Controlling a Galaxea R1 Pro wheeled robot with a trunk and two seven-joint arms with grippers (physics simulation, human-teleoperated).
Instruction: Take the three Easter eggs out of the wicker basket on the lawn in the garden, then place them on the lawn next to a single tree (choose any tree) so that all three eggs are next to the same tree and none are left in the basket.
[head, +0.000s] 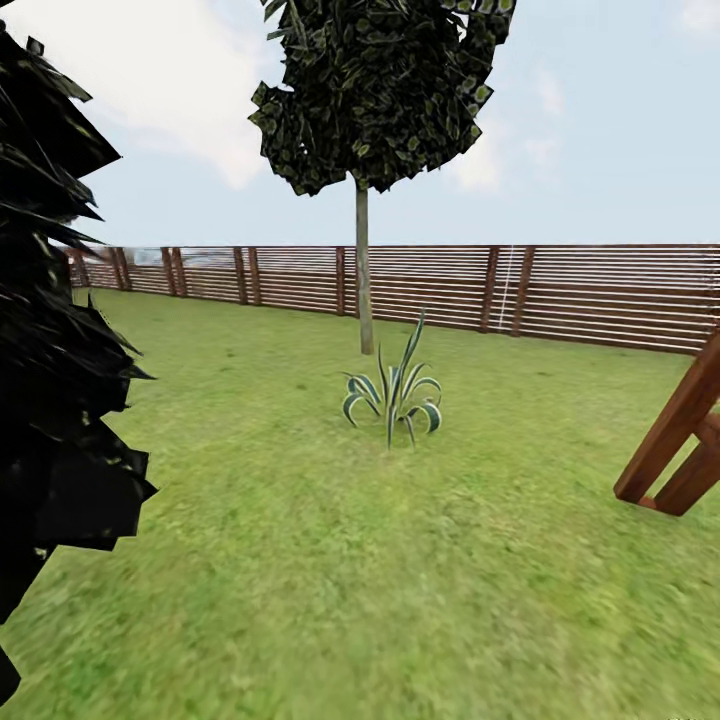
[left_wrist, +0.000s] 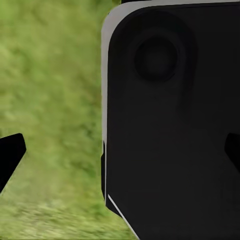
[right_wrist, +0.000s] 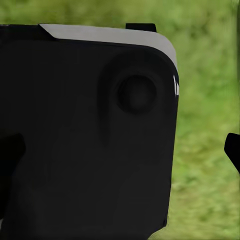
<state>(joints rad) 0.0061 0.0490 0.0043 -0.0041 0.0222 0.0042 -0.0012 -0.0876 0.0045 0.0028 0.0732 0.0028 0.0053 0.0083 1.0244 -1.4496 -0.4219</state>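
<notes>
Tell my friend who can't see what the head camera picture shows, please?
A green lawn with a spiky striped plant in the middle and a thin-trunked tree behind it. A wooden fence crosses the back; a dark conifer fills the left edge.

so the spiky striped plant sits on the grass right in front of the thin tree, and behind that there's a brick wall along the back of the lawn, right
Not quite: the barrier at the back is a wooden slat fence, not a brick wall, as the head view shows. The rest holds: the spiky striped plant sits on the lawn in front of the thin-trunked tree.
</notes>
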